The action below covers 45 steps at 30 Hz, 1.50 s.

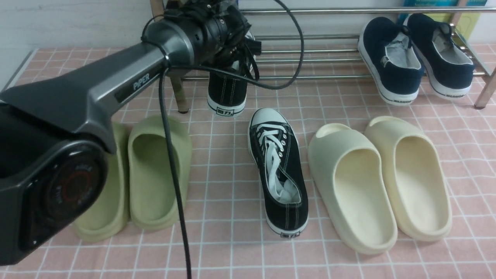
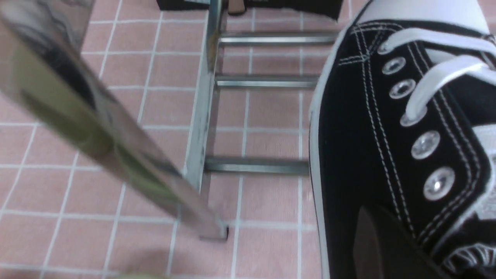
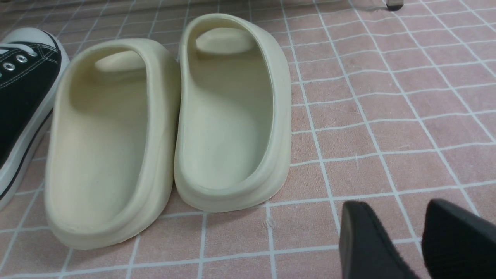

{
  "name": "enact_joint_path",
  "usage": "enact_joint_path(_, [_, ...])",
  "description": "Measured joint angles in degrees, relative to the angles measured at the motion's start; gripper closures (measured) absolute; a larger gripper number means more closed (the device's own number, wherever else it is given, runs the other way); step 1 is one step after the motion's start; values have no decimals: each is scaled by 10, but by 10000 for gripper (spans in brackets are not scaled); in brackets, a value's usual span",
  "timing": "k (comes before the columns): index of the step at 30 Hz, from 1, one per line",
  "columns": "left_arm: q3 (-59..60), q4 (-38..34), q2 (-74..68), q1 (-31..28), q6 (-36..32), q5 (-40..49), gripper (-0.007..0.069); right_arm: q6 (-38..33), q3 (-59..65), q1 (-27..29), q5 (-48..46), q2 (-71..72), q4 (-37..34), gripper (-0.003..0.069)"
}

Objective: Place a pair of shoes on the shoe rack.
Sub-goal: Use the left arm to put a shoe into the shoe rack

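My left gripper (image 1: 231, 64) is clamped on one black sneaker (image 2: 387, 135). In the wrist view a dark finger (image 2: 372, 244) presses on the outside of the canvas wall below the eyelets. Its partner is hidden, so I judge the grip from that contact and from the way the shoe hangs under my wrist. The sneaker's heel faces back toward me and its white toe points away. It sits over the rails of the shoe rack (image 1: 310, 60), at the rack's left end. I cannot tell whether the sole is resting on the rails or held just above them. Close beside this hand, on the side away from the shoe, runs a shiny upright leg (image 2: 97, 128), blurred.

Nearer to me than that hand, the other black sneaker (image 1: 278, 170) lies flat on the pink tiled floor (image 1: 232, 248), toe toward the rack and laces loose. To its left are the olive-green slides (image 1: 159, 170), under my left arm.

My right gripper (image 3: 395, 205) is released. Its two dark fingers stand apart over bare tiles with nothing between them. Just left of them lie the two cream slides (image 3: 232, 116), side by side and touching. Left of those, the floor sneaker's edge shows. Well past this hand, the navy slip-ons (image 1: 391, 58) rest tilted on the rack's right end, heels overhanging the front rail.
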State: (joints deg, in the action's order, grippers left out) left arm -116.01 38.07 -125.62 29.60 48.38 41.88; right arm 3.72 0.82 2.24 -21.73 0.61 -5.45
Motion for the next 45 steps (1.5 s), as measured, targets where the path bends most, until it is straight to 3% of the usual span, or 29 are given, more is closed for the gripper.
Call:
enact_joint_path(14, [-42,8,-64,-37,31,-123,580,0,0,0,0,0,0,419])
enact_joint_path(20, [-45,10,-63,-38,38,-139,440,0,0,0,0,0,0,419])
enact_joint_path(23, [-47,11,-63,-37,43,-137,306,0,0,0,0,0,0,419])
enact_joint_path(26, [-47,-1,-54,-37,42,-104,223,0,0,0,0,0,0,419])
enact_joint_path(28, [-47,-22,-34,-32,16,-65,209,0,0,0,0,0,0,419])
enact_joint_path(31, [-47,-51,15,-15,-77,-10,229,0,0,0,0,0,0,419])
enact_joint_path(36, [-54,-124,92,11,-222,84,375,0,0,0,0,0,0,419])
enact_joint_path(37, [-54,-128,92,11,-226,84,383,0,0,0,0,0,0,419])
enact_joint_path(39, [-51,-166,95,11,-271,153,494,0,0,0,0,0,0,419])
enact_joint_path(42, [-37,-186,71,8,-302,203,596,0,0,0,0,0,0,419])
enact_joint_path(45, [-31,-199,28,8,-320,229,622,0,0,0,0,0,0,419])
